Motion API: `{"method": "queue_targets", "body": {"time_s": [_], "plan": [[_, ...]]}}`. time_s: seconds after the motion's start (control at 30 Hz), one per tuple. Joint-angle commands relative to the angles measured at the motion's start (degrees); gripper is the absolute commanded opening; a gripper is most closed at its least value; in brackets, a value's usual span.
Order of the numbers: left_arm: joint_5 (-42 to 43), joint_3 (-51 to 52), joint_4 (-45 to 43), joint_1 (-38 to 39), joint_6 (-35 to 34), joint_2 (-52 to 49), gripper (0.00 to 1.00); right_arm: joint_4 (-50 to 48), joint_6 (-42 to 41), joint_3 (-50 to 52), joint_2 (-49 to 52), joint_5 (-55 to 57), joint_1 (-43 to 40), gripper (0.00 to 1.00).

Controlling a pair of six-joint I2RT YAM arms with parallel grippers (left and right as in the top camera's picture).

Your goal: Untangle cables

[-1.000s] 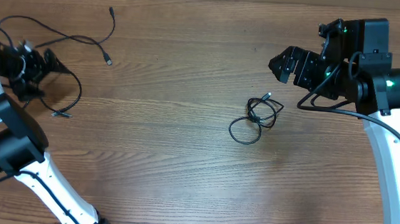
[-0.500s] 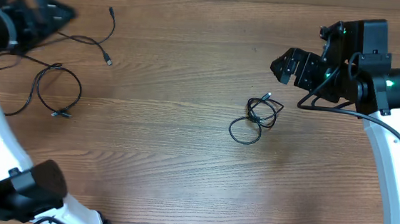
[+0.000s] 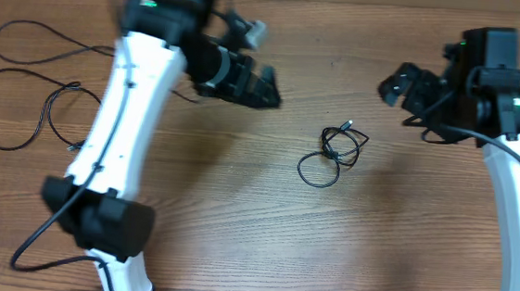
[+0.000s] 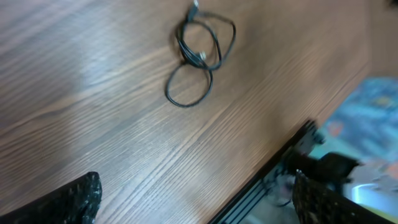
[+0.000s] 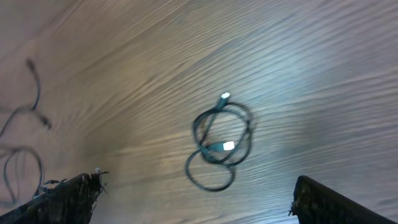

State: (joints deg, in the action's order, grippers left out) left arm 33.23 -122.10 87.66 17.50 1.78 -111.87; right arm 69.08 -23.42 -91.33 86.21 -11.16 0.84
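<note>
– Cables (image 3: 333, 156), bunched in one small coil, lie central on the tabletop (image 3: 236, 209), nearer the right edge; loose strands (image 3: 22, 99) trail along the left edge.
– Handling?
– Light, limp, thin. Pinch the plug end (image 5: 225, 96), seemingly free of the loops. Left gripper (image 3: 266, 90) and right gripper (image 3: 395, 85): both spread, empty.

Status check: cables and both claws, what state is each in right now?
coiled cable: bunched in tangled loops, lying on the table, nothing touching it.
loose cables: spread out as wavy strands at far left, partly hidden by the left arm.
left claw: open, empty, up-left of the coil.
right claw: open, empty, up-right of the coil.
</note>
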Motion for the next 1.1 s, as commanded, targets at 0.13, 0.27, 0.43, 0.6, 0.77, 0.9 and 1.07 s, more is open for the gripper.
{"method": "queue_targets", "body": {"time_s": [0.13,0.27,0.43,0.6,0.77,0.9,1.07], "plan": [[-7.1,0.5,-1.4,10.5,-4.3,-8.8,0.95,1.8,-0.4,1.4,0.0,-1.1,-8.5,1.00],[-6.7,0.5,-3.7,14.2,-7.5,-14.3,0.95,2.1,-0.2,2.9,0.0,-1.1,-8.6,1.00],[-8.1,0.5,-10.0,18.6,0.9,-19.1,0.93,0.7,-0.4,4.0,0.0,-1.1,-8.6,1.00],[-26.5,0.5,-18.5,22.4,1.3,-19.9,0.94,0.6,-0.4,4.0,0.1,-1.1,-8.6,1.00],[-26.1,0.5,-25.9,25.2,5.8,-19.9,0.91,0.5,-0.4,4.0,0.1,-1.1,-8.6,1.00],[-26.1,0.5,-28.4,27.3,7.1,-20.0,0.82,0.5,-0.3,4.0,0.1,-1.1,-8.6,1.00],[-26.1,0.5,-28.6,28.3,7.2,-20.0,0.76,0.5,-0.3,4.0,0.1,-1.1,-8.6,1.00]]}}
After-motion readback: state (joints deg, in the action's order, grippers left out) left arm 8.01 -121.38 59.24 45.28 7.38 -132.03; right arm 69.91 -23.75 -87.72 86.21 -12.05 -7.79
